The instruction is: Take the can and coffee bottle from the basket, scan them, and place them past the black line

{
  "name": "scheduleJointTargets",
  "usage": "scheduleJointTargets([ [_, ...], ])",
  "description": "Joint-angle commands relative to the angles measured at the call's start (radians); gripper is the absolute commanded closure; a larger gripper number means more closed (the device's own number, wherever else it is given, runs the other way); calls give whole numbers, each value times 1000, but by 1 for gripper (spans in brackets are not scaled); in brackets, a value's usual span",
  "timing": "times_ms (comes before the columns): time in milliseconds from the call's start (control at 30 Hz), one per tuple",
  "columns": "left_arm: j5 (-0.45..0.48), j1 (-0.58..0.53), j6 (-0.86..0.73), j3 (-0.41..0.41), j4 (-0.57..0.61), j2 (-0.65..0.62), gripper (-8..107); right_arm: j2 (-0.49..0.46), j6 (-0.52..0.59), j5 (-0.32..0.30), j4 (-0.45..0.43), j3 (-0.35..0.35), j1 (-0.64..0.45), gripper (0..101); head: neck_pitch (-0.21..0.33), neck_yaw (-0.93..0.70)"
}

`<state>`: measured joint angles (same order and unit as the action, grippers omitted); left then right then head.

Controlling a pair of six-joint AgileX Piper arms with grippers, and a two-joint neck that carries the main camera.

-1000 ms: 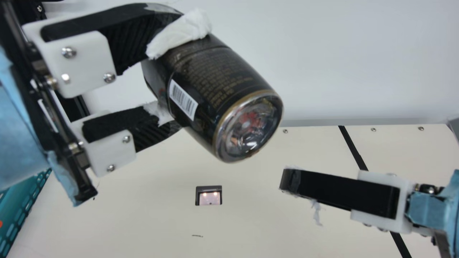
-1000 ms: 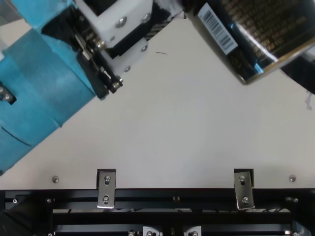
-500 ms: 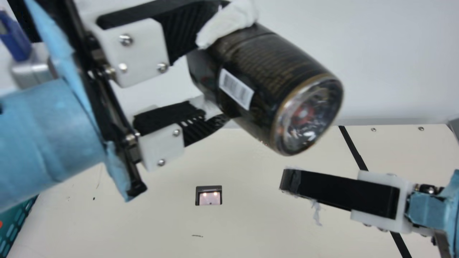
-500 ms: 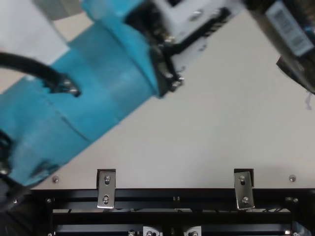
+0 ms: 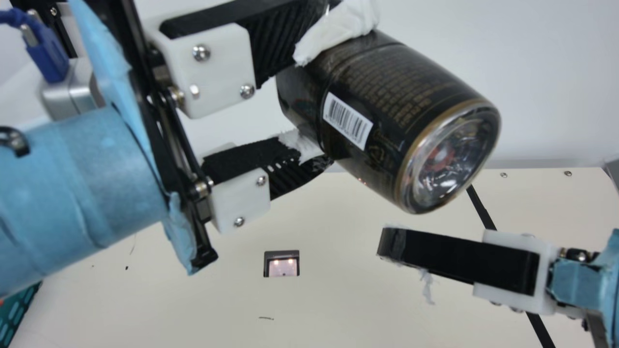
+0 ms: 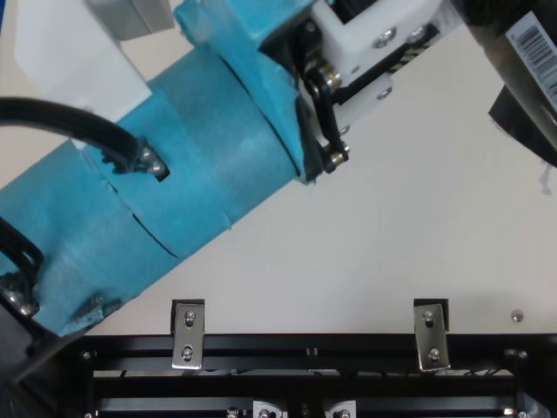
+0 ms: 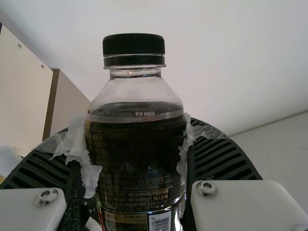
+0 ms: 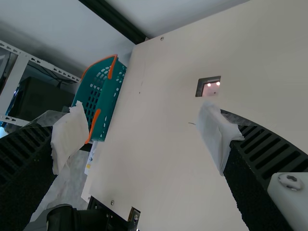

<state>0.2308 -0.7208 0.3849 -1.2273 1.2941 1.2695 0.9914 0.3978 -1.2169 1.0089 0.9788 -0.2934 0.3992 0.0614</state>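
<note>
Left hand (image 5: 321,92): pinched the coffee bottle between two ribbed fingers, one on either side; reached in from 9 o'clock in the main view.
Coffee bottle (image 5: 406,125): hung tilted above the table, a little out toward 2 o'clock from the main view's middle; pointed its clear base toward 4 o'clock.
Barcode (image 5: 347,120): faced the neck camera from the bottle's dark side.
Cap (image 7: 134,48): sat on the bottle's neck, dark green, in the left wrist view.
Right hand (image 5: 387,244): hung with fingers spread wide around nothing, at 4 o'clock in the main view.
White tissue (image 5: 338,29): clung to the left hand's fingers and touched the bottle.
Scanner (image 5: 282,267): lay set into the table, between 6 and 7 o'clock, two small lights glowing.
Black line (image 5: 478,205): ran across the table from 3 toward 5 o'clock, partly behind the right hand.
Basket (image 5: 22,307): stood at 8 o'clock, teal; showed orange handles in the right wrist view.
Table (image 5: 193,299): spread cream-coloured beneath both hands.
</note>
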Motion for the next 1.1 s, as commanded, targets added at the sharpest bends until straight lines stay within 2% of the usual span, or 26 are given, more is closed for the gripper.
scheduleJointTargets([
  [0, 0, 0, 0, 0, 0, 0, 89, 0, 0, 0, 0, 0, 0, 0, 32, 3],
  [467, 4, 35, -41, 24, 27, -10, 89, 0, 0, 0, 0, 0, 0, 0, 32, 3],
  [1067, 132, 427, -271, 246, 58, -116, 89, 0, 0, 0, 0, 0, 0, 0, 32, 3],
])
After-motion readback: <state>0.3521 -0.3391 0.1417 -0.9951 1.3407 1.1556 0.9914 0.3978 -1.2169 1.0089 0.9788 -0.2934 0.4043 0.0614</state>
